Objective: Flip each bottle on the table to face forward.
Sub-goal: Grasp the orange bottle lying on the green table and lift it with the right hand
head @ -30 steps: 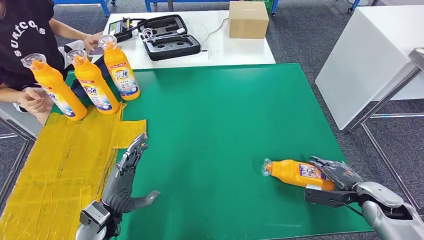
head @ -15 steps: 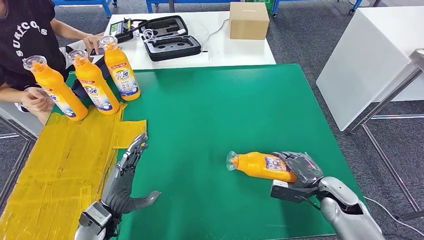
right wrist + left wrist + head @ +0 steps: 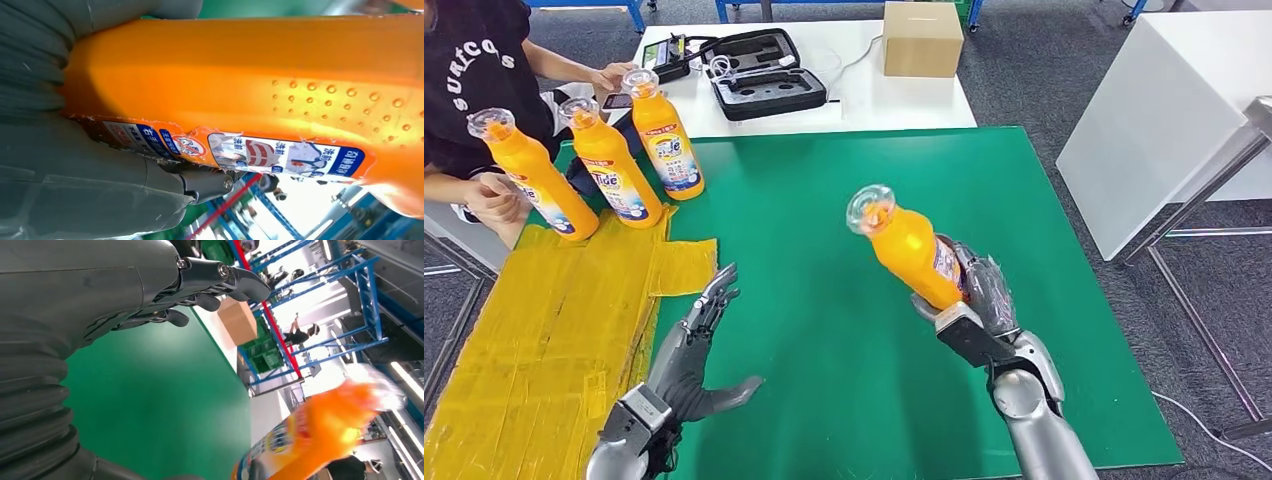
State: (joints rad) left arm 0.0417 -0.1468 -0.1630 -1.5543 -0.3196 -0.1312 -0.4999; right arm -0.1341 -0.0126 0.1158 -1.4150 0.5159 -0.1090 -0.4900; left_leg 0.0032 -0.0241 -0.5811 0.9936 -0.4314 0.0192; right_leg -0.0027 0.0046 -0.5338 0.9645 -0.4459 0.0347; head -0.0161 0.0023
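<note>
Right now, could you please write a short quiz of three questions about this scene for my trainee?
1. True or false: the right hand holds an orange bottle above the green mat.
2. How many bottles stand upright at the mat's far left corner?
3. The left hand is: A) holding a bottle, B) open, C) pressing the cardboard box.

Key: 1 true; 2 three; 3 B.

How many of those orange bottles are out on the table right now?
4. Three stand upright in a row at the far left: first, second, third. The fourth bottle is held up off the green mat by the right hand.
</note>
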